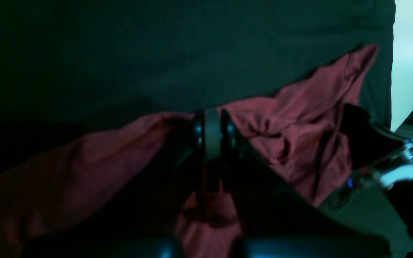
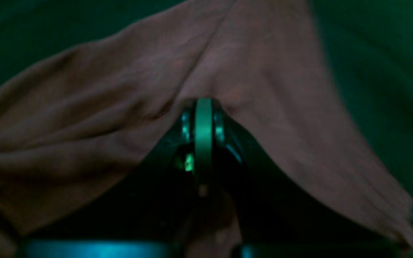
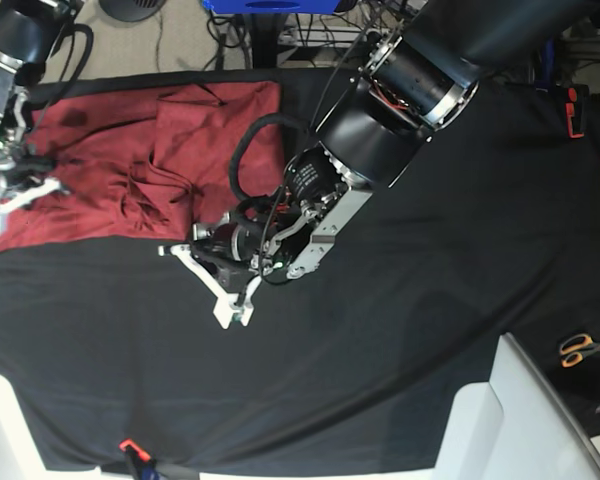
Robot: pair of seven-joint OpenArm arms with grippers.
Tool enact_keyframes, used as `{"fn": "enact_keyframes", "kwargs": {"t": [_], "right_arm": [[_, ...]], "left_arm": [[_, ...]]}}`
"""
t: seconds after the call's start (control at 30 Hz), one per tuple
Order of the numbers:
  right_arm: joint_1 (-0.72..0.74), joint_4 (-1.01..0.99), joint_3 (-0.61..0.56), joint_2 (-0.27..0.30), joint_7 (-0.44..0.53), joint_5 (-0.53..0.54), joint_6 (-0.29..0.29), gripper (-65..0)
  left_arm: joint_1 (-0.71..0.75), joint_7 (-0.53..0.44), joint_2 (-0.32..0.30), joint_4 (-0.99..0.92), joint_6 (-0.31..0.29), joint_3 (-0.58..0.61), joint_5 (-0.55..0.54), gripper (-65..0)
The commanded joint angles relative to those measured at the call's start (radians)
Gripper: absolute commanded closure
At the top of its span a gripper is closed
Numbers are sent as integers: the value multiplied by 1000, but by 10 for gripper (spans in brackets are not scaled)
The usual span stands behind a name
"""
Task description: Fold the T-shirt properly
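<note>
The brick-red T-shirt (image 3: 100, 165) lies rumpled on the black tablecloth (image 3: 380, 330) at the back left, partly doubled over itself. My left gripper (image 3: 185, 245) is at the shirt's near edge, and in the left wrist view it is (image 1: 212, 118) shut with red cloth (image 1: 292, 122) bunched around and under its tip. My right gripper (image 3: 25, 188) is at the shirt's left end. In the right wrist view it is (image 2: 203, 104) shut on the T-shirt (image 2: 120, 93), with creases running out from the pinch.
Orange-handled scissors (image 3: 580, 348) lie at the right edge. A white box (image 3: 510, 420) stands at the front right. An orange clamp (image 3: 130, 447) sits on the front table edge. The left arm's bulky body (image 3: 400, 90) reaches in from the back right. Cables hang beyond the back edge.
</note>
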Motion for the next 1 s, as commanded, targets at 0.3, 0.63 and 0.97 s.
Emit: {"fn": "enact_keyframes", "kwargs": {"t": [0.3, 0.63, 0.97], "right_arm": [[-106, 289, -266, 37, 25, 3, 3, 0], [-116, 404, -722, 129, -69, 2, 0, 0], [-72, 403, -894, 104, -171, 2, -37, 0]], "left_arm": [[-57, -29, -12, 110, -10, -9, -100, 0], [229, -27, -358, 429, -9, -201, -100, 0], [612, -29, -594, 696, -13, -509, -57, 0]]}}
